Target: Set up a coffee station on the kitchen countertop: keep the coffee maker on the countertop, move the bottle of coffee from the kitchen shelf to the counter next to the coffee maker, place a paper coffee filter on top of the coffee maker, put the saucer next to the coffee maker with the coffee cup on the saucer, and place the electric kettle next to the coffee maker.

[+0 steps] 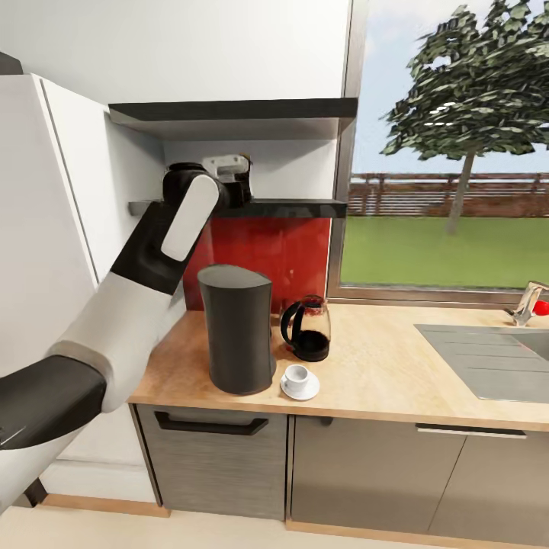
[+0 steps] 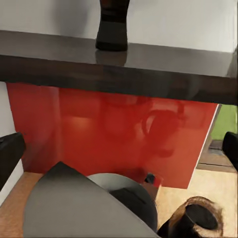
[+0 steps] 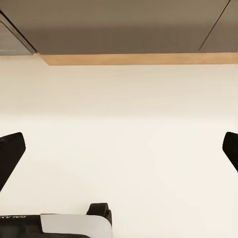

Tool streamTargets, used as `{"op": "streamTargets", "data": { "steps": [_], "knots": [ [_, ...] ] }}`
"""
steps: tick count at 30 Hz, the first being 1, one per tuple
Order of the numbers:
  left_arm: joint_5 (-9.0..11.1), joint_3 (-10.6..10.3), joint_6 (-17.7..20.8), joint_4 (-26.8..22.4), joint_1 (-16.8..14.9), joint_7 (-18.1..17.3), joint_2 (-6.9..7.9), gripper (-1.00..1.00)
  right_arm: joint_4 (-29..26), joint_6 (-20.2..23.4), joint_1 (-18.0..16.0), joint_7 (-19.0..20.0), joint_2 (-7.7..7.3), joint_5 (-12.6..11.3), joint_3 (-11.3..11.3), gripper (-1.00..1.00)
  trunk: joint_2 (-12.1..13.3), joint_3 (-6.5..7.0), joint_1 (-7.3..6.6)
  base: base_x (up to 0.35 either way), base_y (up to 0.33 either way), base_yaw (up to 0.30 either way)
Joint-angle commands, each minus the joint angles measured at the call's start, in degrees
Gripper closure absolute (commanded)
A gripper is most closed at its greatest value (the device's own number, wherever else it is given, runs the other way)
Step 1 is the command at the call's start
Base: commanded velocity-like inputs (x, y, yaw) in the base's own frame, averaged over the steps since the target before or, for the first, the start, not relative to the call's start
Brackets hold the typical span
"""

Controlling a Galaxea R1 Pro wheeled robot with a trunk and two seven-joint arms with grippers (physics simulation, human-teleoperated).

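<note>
I am reaching my left gripper (image 1: 232, 179), fingers spread wide and holding nothing, up toward the bottle of coffee (image 2: 113, 25) standing on the kitchen shelf (image 1: 290, 207) above the coffee maker (image 1: 236, 328), and next I am needing to rise, advance and close around it.

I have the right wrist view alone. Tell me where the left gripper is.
Observer: The left gripper is up at the kitchen shelf, above the coffee maker.
Operator: Report the bottle.
Observer: The bottle of coffee stands on the shelf ahead of the open fingers, not yet grasped.
Operator: Now the cup.
Observer: The coffee cup sits on the saucer beside the coffee maker; the electric kettle stands just behind them.
</note>
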Motion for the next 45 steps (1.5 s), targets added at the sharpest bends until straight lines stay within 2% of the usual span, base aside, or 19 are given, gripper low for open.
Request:
{"op": "streamTargets", "data": {
  "steps": [1, 5, 8, 16, 28, 32, 35, 37, 45],
  "knots": [
    [0.5, -0.1, 0.0, 0.3, -0.3, 0.5, -0.9, -1.0, 0.0, -0.4, -0.1, 0.3, 0.01, 0.6, -0.5, -1.0, 0.0, -0.03, 0.02, 0.0, 0.0, 0.0],
    [0.1, -0.1, 0.0, 1.3, -0.8, 0.5, -3.09, -1.0, 0.0, -0.4, -0.1, 0.3, 0.02, 0.6, -0.5, -1.0, 0.0, -0.03, 0.02, 0.0, 0.0, 0.0],
    [0.0, -0.7, -0.3, 0.7, -1.0, 0.7, -3.73, -1.0, 0.6, -0.7, -0.1, 0.3, -0.06, 0.7, -0.5, -1.0, 0.0, -0.03, 0.02, 0.0, 0.0, 0.0],
    [0.0, -0.9, -0.1, 0.0, -1.0, 0.6, -3.22, -1.0, 0.7, -0.8, -0.1, 0.3, -0.07, 0.7, -0.5, -1.0, 0.0, -0.03, 0.02, 0.04, 0.0, 0.0],
    [0.1, -0.8, 0.0, 0.2, -1.0, 0.6, -3.13, -1.0, 1.0, -0.8, -0.1, 0.3, -0.16, 0.7, -0.7, -1.0, 0.0, -0.03, 0.02, 0.303, 0.0, 0.0],
    [0.1, -1.2, 0.0, -0.1, -1.0, 0.6, -2.99, -1.0, 1.2, -0.8, -0.1, 0.3, -0.2, 0.7, -0.7, -1.0, 0.0, -0.03, 0.02, 0.163, 0.0, 0.0],
    [0.2, -3.0, -0.1, -1.1, -1.0, 0.6, -2.83, -1.0, 1.3, -0.8, -0.1, 0.3, -0.22, 0.7, -0.7, -1.0, 0.0, -0.08, 0.02, 0.017, 0.0, 0.0],
    [0.2, -3.5, -0.1, -1.4, -1.0, 0.6, -2.82, -1.0, 1.3, -0.8, -0.1, 0.3, -0.24, 0.7, -0.7, -1.0, 0.0, -0.21, 0.02, 0.003, 0.0, 0.0],
    [0.1, -3.8, -0.2, -1.6, -1.0, 0.7, -2.81, -1.0, 1.3, -0.8, -0.1, 0.3, -0.25, 0.7, -0.7, -1.0, 0.0, -0.93, 0.02, 0.0, 0.0, 0.0]
  ]
}}
